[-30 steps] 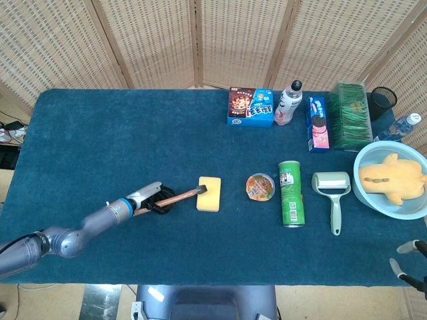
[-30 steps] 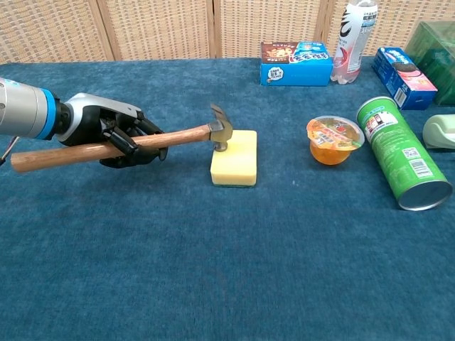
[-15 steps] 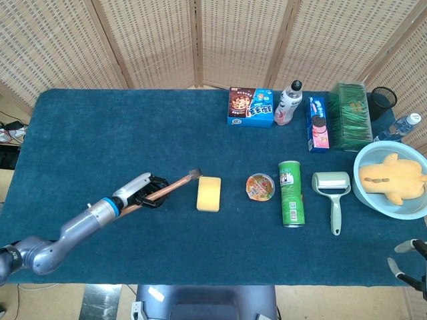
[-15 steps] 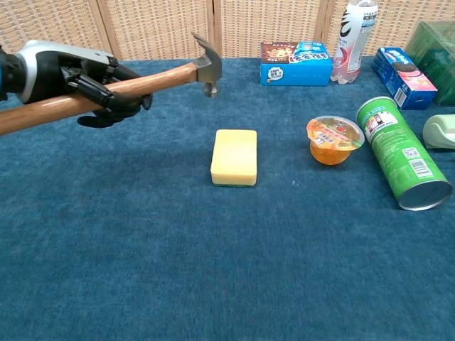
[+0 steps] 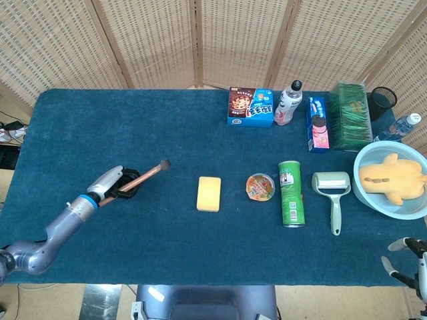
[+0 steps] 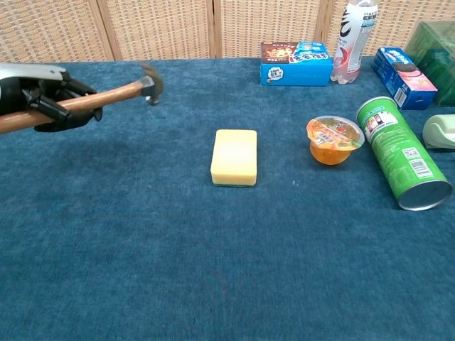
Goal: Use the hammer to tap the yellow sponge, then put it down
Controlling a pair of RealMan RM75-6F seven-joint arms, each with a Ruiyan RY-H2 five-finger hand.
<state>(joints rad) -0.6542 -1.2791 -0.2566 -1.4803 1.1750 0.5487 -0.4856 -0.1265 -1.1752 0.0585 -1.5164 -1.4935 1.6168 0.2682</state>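
**Hammer aloft, sponge clear: set-down outstanding**

Head view: left hand (image 5: 121, 185), fingers wrapped round the hammer (image 5: 145, 175) handle, well left of the yellow sponge (image 5: 209, 193) lying flat on the blue bench (image 5: 100, 120). Right hand (image 5: 407, 260) at the bench's lower right corner, fingers apart, holding nothing.

Chest view: the hammer (image 6: 106, 94) hangs above the cloth, head tilted up, which the head view cannot show; right hand absent here. Whether tapping is complete cannot be told; putting down remains.
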